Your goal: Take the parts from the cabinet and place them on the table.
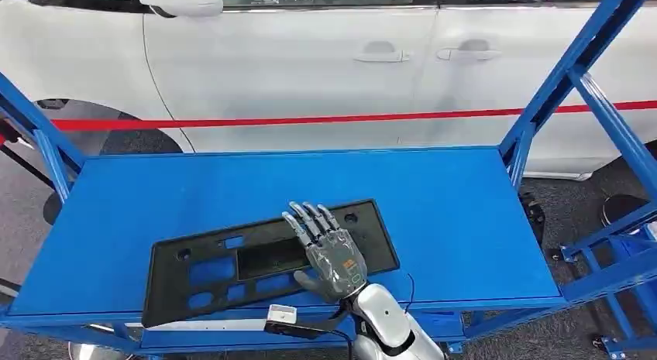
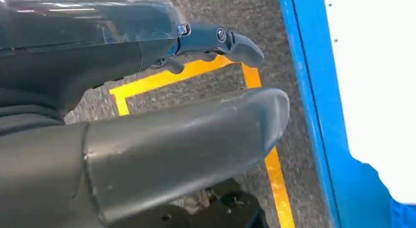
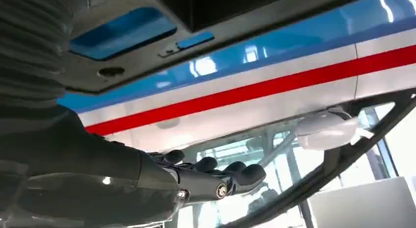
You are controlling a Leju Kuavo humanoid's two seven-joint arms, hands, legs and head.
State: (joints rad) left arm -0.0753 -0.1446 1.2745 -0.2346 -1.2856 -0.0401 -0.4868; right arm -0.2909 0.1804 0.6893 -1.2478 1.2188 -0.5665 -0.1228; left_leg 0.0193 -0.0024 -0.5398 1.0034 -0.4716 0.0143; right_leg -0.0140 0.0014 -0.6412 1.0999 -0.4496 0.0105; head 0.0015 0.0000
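A flat black plastic part [image 1: 267,258] with several cut-outs lies on the blue table [image 1: 434,213], near its front edge and left of the middle. My right hand [image 1: 329,252] is over the part's right half, palm down, fingers stretched out and apart, holding nothing. In the right wrist view the part [image 3: 147,61] sits close by the right hand [image 3: 196,181], with a gap between its surface and the fingers. My left hand [image 2: 171,144] hangs over the floor, thumb and fingers apart, nothing in it.
Slanted blue frame posts rise at the table's right [image 1: 573,73] and left [image 1: 46,151] ends. A white car [image 1: 310,58] with a red band [image 1: 310,118] across it stands just behind. More blue framing [image 1: 620,267] sits low on the right. Yellow floor tape [image 2: 274,174] runs beside a blue edge.
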